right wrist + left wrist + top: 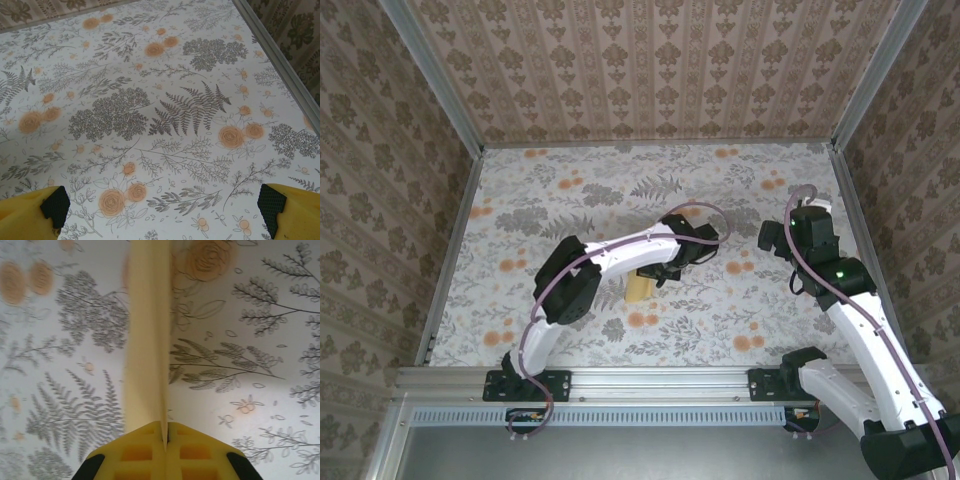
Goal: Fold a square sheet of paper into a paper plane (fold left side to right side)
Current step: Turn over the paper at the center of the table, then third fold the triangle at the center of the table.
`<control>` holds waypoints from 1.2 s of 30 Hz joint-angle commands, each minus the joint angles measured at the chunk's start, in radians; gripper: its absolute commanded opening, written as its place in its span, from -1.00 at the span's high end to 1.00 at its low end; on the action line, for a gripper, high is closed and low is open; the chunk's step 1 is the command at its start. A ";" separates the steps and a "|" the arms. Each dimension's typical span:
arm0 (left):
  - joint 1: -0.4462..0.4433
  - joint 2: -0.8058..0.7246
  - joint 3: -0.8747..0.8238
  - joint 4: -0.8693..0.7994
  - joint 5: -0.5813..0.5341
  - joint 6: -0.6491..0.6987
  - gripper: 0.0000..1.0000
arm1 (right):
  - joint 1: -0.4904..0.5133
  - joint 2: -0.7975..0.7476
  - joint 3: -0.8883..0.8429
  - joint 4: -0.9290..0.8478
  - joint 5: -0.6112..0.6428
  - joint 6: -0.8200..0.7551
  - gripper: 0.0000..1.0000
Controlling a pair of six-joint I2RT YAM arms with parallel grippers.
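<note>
The paper plane (pixel 147 340) is being pinched by the left gripper (pixel 165 435). The right gripper (pixel 162 207) is hovering open over floral cloth (pixel 150 100).

the left arm (pixel 620 255) and right arm (pixel 868 335) have white links, bulky black joints and black bases; a mauve cable (pixel 527 340) loops along each. green light (pixel 839 272) on the right. yellow fingers (pixel 22 217), black pads (pixel 55 205).
</note>
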State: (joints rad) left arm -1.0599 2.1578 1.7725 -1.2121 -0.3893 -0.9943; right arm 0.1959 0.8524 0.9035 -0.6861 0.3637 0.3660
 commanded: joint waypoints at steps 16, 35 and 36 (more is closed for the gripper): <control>0.106 0.005 -0.028 0.392 0.489 0.225 0.40 | -0.008 0.063 -0.043 0.015 -0.202 -0.006 -1.00; 0.407 -0.500 -0.674 0.926 0.831 0.301 -0.11 | 0.142 0.520 -0.042 0.376 -0.727 0.157 -0.07; 0.420 -0.501 -0.692 0.947 0.844 0.296 -0.10 | 0.161 0.569 -0.023 0.395 -0.729 0.163 -0.05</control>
State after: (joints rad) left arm -0.6598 1.6634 1.1385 -0.3588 0.3557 -0.7033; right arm 0.3119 1.3346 0.8272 -0.3958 -0.3019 0.4786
